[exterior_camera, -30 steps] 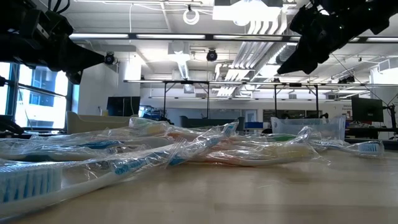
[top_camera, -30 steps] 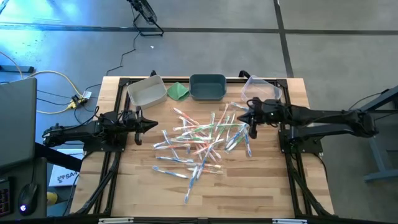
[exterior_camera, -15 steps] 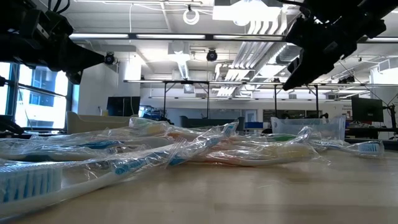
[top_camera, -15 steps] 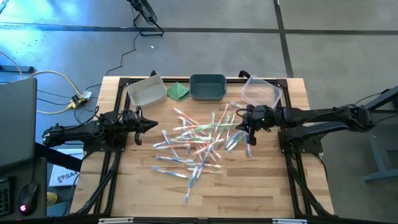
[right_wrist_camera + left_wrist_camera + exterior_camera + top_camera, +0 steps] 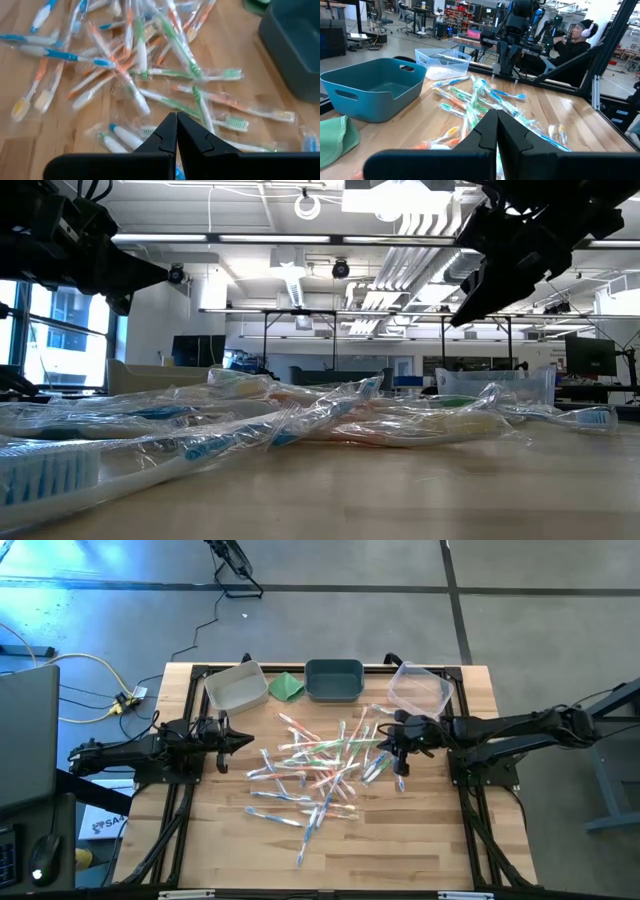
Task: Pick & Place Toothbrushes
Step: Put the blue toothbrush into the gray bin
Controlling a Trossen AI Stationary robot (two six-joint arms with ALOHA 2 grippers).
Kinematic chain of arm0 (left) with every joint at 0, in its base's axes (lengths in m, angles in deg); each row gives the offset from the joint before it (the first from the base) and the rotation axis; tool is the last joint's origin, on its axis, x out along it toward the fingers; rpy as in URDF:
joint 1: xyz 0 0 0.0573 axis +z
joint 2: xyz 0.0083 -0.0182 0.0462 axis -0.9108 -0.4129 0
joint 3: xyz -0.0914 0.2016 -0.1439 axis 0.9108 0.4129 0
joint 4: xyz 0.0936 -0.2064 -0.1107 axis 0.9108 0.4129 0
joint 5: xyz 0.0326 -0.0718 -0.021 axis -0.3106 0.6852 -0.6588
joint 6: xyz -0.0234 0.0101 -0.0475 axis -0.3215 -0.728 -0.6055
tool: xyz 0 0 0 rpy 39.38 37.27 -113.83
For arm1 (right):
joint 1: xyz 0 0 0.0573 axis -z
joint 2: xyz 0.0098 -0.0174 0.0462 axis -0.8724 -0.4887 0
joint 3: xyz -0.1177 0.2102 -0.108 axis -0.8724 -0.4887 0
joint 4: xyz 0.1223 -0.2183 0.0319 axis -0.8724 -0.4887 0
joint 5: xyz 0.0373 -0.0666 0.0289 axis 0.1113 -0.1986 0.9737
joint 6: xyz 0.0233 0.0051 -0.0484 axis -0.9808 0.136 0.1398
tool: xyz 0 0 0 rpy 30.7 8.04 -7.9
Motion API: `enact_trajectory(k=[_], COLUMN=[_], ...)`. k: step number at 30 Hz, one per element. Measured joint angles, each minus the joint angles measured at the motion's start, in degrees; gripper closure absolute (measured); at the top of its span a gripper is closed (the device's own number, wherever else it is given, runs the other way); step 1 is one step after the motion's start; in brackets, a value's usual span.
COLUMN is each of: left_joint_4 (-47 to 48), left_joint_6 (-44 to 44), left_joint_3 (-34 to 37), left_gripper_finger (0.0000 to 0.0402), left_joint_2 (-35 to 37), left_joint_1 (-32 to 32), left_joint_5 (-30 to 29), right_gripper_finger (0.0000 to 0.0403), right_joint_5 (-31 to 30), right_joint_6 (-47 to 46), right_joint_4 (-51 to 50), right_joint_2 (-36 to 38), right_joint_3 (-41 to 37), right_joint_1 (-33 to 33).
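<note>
Wooden bench (image 5: 420,840) is seen from above, with two dark arms stretched in level from its left and right sides. At its far edge a grey bin (image 5: 236,686), a green cloth (image 5: 287,687), a teal bin (image 5: 334,680) and a clear bin (image 5: 418,688) are lined up.

Toothbrushes (image 5: 322,765), wrapped in clear film, are heaped loosely across the middle of the bench. No common direction is kept: their long axes cross one another, some along the bench, many slanted, and a few strays lie nearer the front edge.

Right claw (image 5: 396,738) is held over the right-hand edge of the heap, pointed toward the middle and tipped well down. Its fingers (image 5: 172,131) are pressed fully together and nothing is gripped; in the low view it hangs well above the brushes, touching none.

Left claw (image 5: 243,740) is held at the left side of the bench, near the heap but apart from it, aimed level across it. Its fingers (image 5: 495,131) are likewise pressed together and empty.
</note>
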Motion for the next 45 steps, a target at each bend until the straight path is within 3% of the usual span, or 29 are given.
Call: enact_trajectory(k=[7,16,21,29,45], left_joint_4=[0.00,0.02,0.02,0.02,0.72], left_joint_6=[0.00,0.00,0.00,0.00,0.00], left_joint_3=[0.00,0.00,0.00,0.00,-0.04], left_gripper_finger=[0.0402,0.0402,0.0402,0.0402,0.0402], left_joint_2=[0.00,0.00,0.00,0.00,0.00], left_joint_1=[-0.02,0.01,0.01,0.00,-0.01], left_joint_5=[0.00,0.00,0.02,0.00,0.02], right_gripper_finger=[0.0391,0.0283,0.0247,0.0252,0.0270], right_joint_5=[-2.29,-0.58,-0.31,-2.95,-0.56], right_joint_6=[0.12,0.11,0.04,0.65,0.17], right_joint_4=[0.74,0.37,0.46,1.38,-2.26], right_joint_2=[-1.29,-5.26,-5.81,-5.81,-9.98], right_joint_3=[0.00,-0.02,-0.02,-0.02,-0.55], right_joint_1=[0.00,0.04,0.02,0.07,0.11])
